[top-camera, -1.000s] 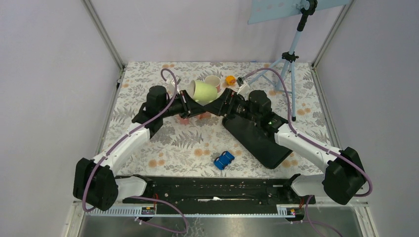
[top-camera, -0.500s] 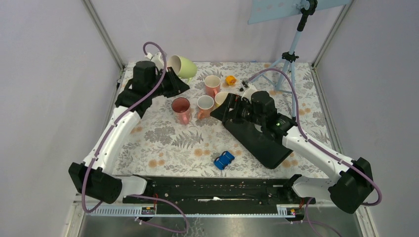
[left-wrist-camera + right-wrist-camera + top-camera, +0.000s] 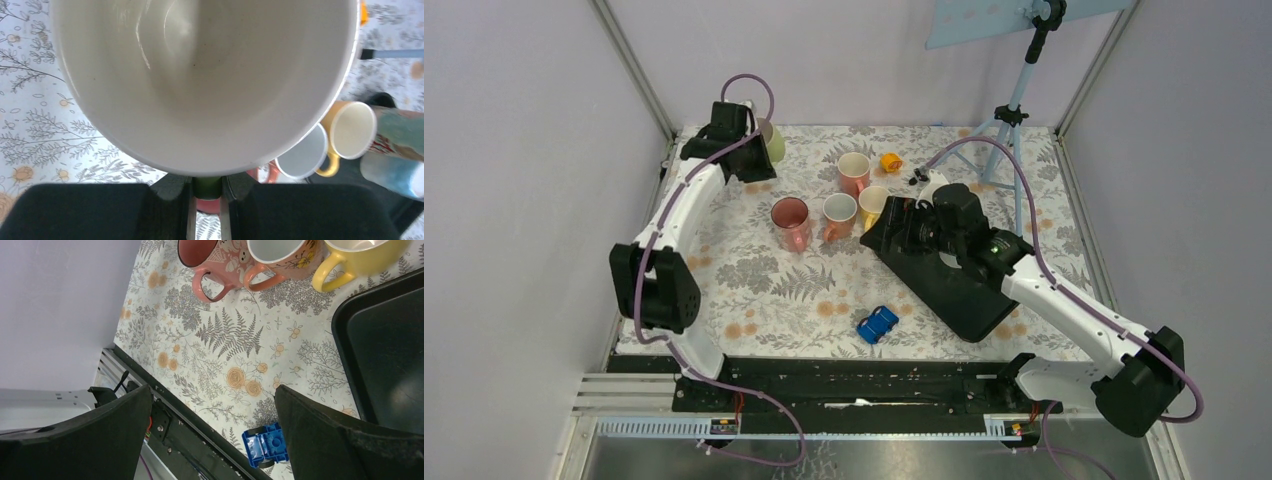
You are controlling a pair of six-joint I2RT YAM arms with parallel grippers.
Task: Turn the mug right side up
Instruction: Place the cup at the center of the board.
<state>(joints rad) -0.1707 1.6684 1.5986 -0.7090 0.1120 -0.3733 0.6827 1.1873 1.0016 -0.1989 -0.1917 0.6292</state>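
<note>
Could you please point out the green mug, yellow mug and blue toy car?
green mug [image 3: 200, 85], left wrist view, inner wall.
yellow mug [image 3: 370, 257], right wrist view, side wall.
blue toy car [image 3: 877, 324], top view, roof.

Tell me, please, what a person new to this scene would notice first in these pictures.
The left gripper holds a pale green mug at the far left corner of the table, and the mug's white inside fills the left wrist view. Near the middle stand four mugs, mouths up, beside a black tray, at whose far end the right gripper hangs open.
</note>
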